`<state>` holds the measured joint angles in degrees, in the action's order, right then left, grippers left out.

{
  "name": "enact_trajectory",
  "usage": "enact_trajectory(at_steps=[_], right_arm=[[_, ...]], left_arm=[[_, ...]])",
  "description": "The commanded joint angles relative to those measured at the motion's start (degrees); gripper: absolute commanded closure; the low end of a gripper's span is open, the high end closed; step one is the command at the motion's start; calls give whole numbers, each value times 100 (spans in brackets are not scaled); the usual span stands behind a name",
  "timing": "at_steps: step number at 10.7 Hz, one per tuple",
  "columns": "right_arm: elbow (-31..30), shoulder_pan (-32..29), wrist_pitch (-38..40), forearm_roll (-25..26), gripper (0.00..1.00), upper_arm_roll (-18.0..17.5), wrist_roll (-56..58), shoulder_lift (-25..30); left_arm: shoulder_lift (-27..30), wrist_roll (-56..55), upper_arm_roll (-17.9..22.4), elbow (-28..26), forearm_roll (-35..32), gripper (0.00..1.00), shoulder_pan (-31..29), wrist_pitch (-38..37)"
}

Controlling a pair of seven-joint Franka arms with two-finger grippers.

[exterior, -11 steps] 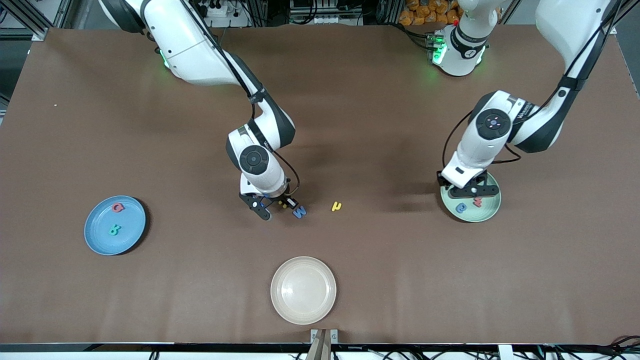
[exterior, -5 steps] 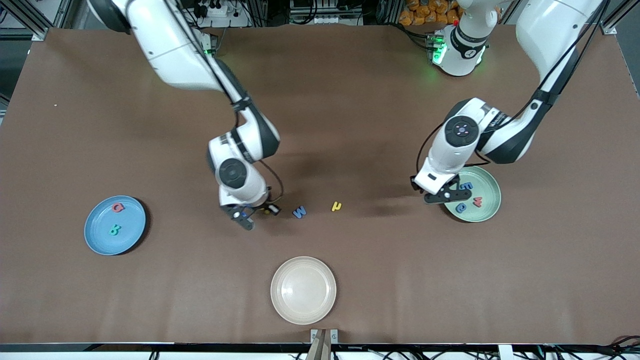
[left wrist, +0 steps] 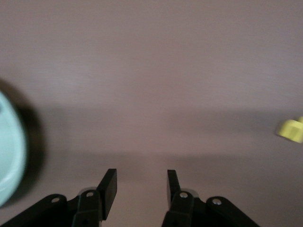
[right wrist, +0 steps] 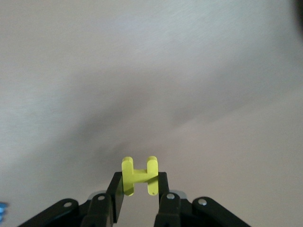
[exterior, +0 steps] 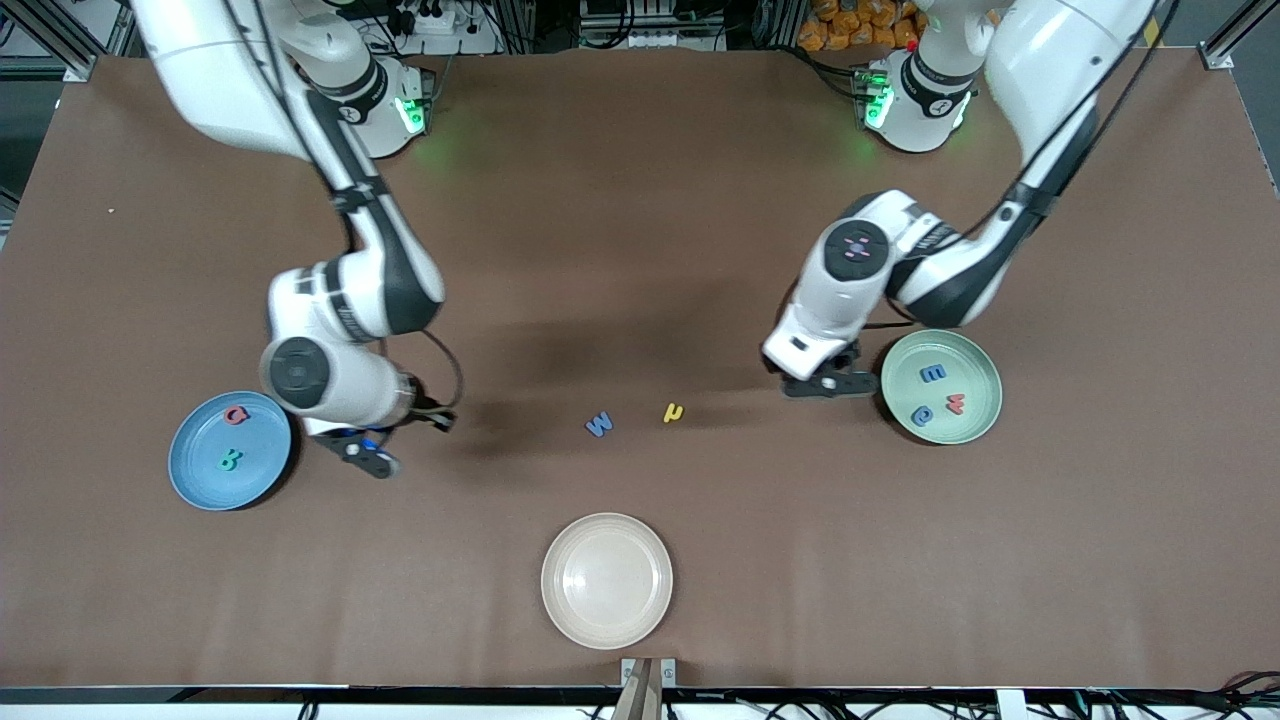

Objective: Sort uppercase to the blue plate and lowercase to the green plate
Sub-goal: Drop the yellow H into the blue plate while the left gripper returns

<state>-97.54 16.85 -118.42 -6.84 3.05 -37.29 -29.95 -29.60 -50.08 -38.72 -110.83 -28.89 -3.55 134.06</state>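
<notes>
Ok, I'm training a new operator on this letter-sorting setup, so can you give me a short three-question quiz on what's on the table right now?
1. True or false: the right gripper holds the yellow H.
2. Which letters lie in the green plate? A) red w, blue E-shaped letter, blue rounded letter B) green R, blue M C) none
3. Fill in: the blue M and the yellow h lie on the ____, between the two arms.

Key: 1 true. 2 A: the red w, blue E-shaped letter and blue rounded letter. 3 table. The left gripper is open, with nothing in it, beside the green plate.
</notes>
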Motion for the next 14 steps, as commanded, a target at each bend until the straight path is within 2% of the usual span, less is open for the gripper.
enact_trajectory(at_steps=[1,3,5,7,10,11,12,13,14], right_arm=[[-546,-610,-32,330,100,-85,886,402],[-538,-1138,55,762,100,-85,1624,393],[-450,-1542,276,824,100,-76,2415,419],[-328,-2042,390,868,100,-85,3075,376],[23,-2220,521,895,100,-76,3446,367],[277,-2256,853,895,82,-76,3500,367],[393,-2274,1030,886,29,-85,3431,367],[420,-2291,1041,886,0,-85,3421,349],[429,-2274,1049,869,0,-85,3412,349]], left_arm=[[-563,846,13,614,102,46,346,-91],[-801,1402,13,869,94,44,565,-73],[-1082,1904,13,1159,94,43,627,-64],[-1258,1897,48,1431,102,42,881,-64],[-1382,1888,75,1644,103,42,1058,-64],[-1382,1871,75,1644,77,42,1075,-64],[-1417,1862,83,1644,111,42,1163,-64],[-1504,1827,84,1661,94,42,1216,-64],[-1566,1818,153,1731,85,42,1251,-64]])
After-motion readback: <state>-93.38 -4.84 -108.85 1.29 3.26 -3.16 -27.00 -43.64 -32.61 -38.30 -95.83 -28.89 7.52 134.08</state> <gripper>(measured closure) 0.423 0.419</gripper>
